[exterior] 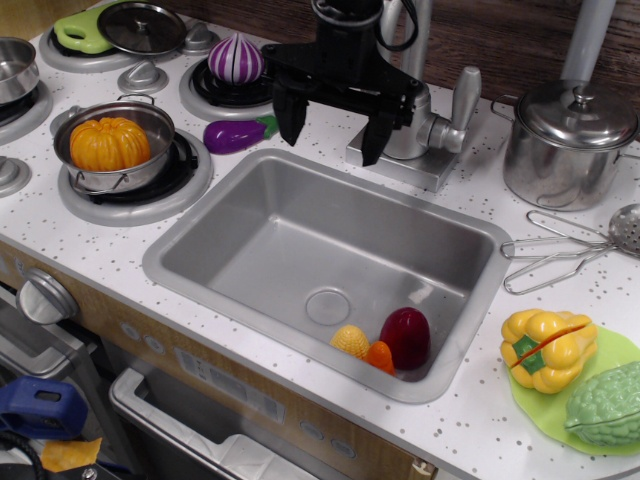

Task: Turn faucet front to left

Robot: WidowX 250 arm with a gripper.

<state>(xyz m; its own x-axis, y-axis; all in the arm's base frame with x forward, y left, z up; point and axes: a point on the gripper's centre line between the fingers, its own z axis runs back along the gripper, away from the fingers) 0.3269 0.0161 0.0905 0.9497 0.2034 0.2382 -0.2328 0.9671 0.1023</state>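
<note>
Landmark: sink (pixel 250 262), sunk in the white speckled bench (pixel 560 330).
Far left of sink: steel bowl (pixel 112 152) on a burner, a pumpkin (pixel 109 143) sitting inside it.
Behind-left of sink: purple eggplant (pixel 236 133) lying on the bench just beside the back left corner of the sink; striped onion (pixel 237 59) on the burner further back.
Above sink's back rim: black pincer (pixel 330 126), fingers pointing down and spread wide, nothing between them. The left finger hangs over the bench near the eggplant; the right finger is in front of the faucet base. Contact with the faucet cannot be told.
Behind sink, centre-right: faucet (pixel 430 130), square base flat on the bench just behind the back rim, round body on it, upright pipe rising behind the pincer's arm, paddle lever standing up on its right side.
Inside sink, front right corner: dark red fruit (pixel 406 337), with a yellow piece (pixel 350 341) and an orange piece (pixel 379 356) close against it.
Right of sink: lidded steel pot (pixel 562 139) at the back; wire-handled strainer (pixel 570 247) lying nearer the front.
Front right of sink: green plate (pixel 613 350) carrying a yellow pepper (pixel 546 347) and a green vegetable (pixel 607 405).
</note>
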